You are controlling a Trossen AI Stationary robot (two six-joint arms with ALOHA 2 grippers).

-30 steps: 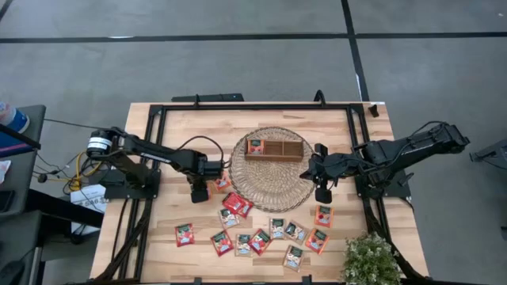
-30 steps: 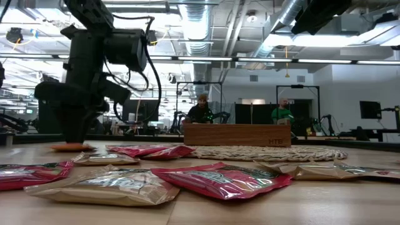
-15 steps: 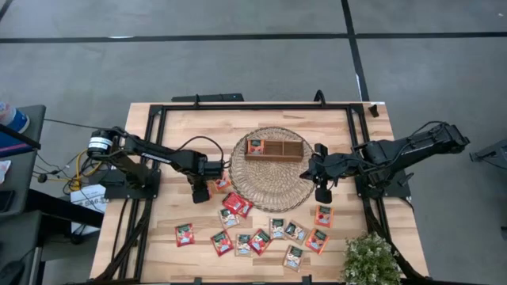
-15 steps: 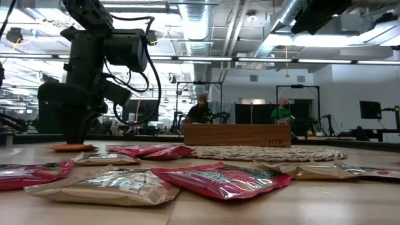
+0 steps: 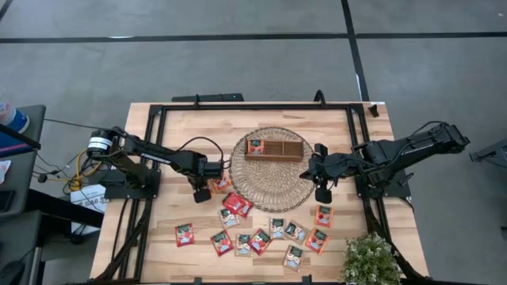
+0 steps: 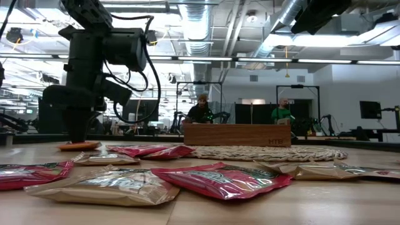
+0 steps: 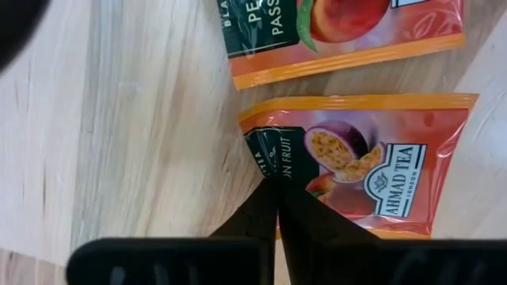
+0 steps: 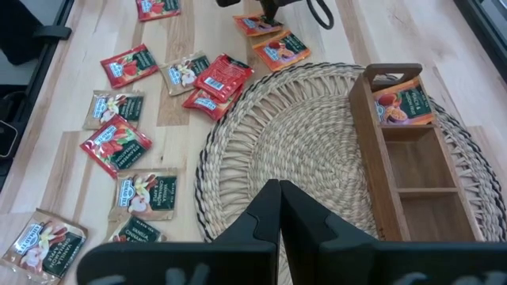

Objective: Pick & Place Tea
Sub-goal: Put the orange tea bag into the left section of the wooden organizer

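Observation:
Several red-orange and pale tea sachets [image 5: 261,233] lie flat on the wooden table near its front edge. One more sachet [image 5: 255,146] lies in the left compartment of the wooden tray [image 5: 285,150], which stands on the round wicker mat [image 5: 273,180]. Left of the mat, my left gripper [image 5: 206,191] points down, shut on an orange sachet [image 7: 364,162]; a second orange sachet [image 7: 341,32] lies just beyond it. My right gripper [image 5: 322,195] is shut and holds nothing, hanging over the mat's right edge [image 8: 317,142]. My left gripper pinches the orange sachet's edge at its dark-green label end [image 7: 265,154] between its two fingers. The fingers come from above and point down. The sachet [image 6: 78,146] stays low at the table, one side tipped a little upward.
A potted plant [image 5: 371,260] stands at the near right corner. Black frame rails [image 5: 253,107] run along the table's far edge and sides. Bare wood lies left of the left gripper and behind the mat. People sit in the room beyond the table.
My left gripper's fingers have drawn together on the orange sachet and the gripper has shifted slightly toward the mat. The sachet's one side now stands a little higher off the table than before.

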